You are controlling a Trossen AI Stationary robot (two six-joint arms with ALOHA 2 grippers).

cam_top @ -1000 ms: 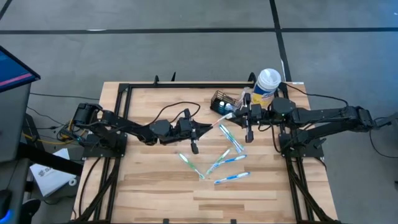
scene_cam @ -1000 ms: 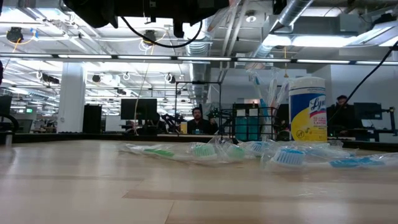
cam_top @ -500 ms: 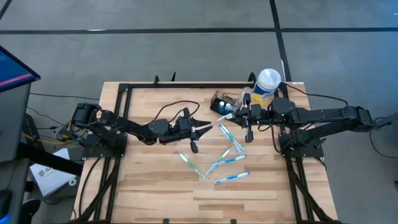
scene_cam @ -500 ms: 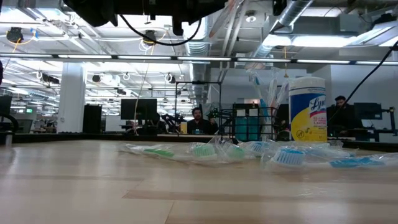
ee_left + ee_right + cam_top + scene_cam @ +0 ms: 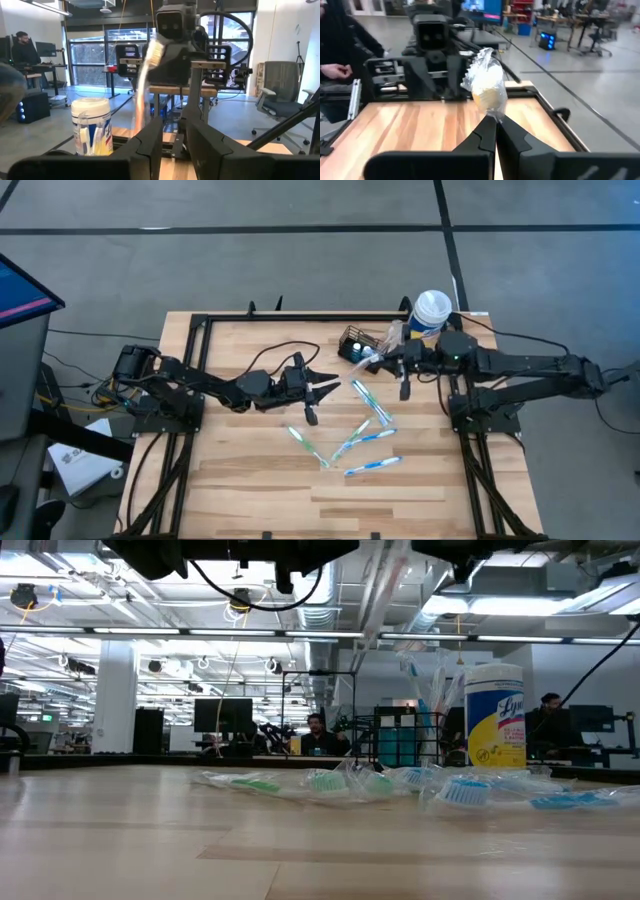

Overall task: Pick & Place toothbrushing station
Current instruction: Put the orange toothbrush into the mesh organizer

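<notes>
Two arms met over the middle of the table (image 5: pixel 230 480). The right gripper (image 5: pixel 384 358) was clamped shut on a wrapped toothbrush (image 5: pixel 368 357), held up above the wood; in the right wrist view the crinkled plastic wrap (image 5: pixel 486 85) stood straight up from between the closed fingers (image 5: pixel 479 141). The left gripper (image 5: pixel 328 387) faced it from close by, fingers (image 5: pixel 150 141) parted with nothing between them, and the wrapped brush (image 5: pixel 145 75) hung in front of them, apart from them.

The caddy (image 5: pixel 355 343), a small black mesh box, sat near the far edge of the table, just beside the white-lidded canister (image 5: pixel 429 315) and close to the right gripper. In the low view the caddy (image 5: pixel 400 740) stood left of the canister (image 5: pixel 494 715), with something blue inside.

Several more wrapped toothbrushes (image 5: pixel 365 445) lay scattered flat on the wood nearer the front, green and blue ones, well apart from the caddy.

A person (image 5: pixel 317 735) sat at a desk in the room behind.
</notes>
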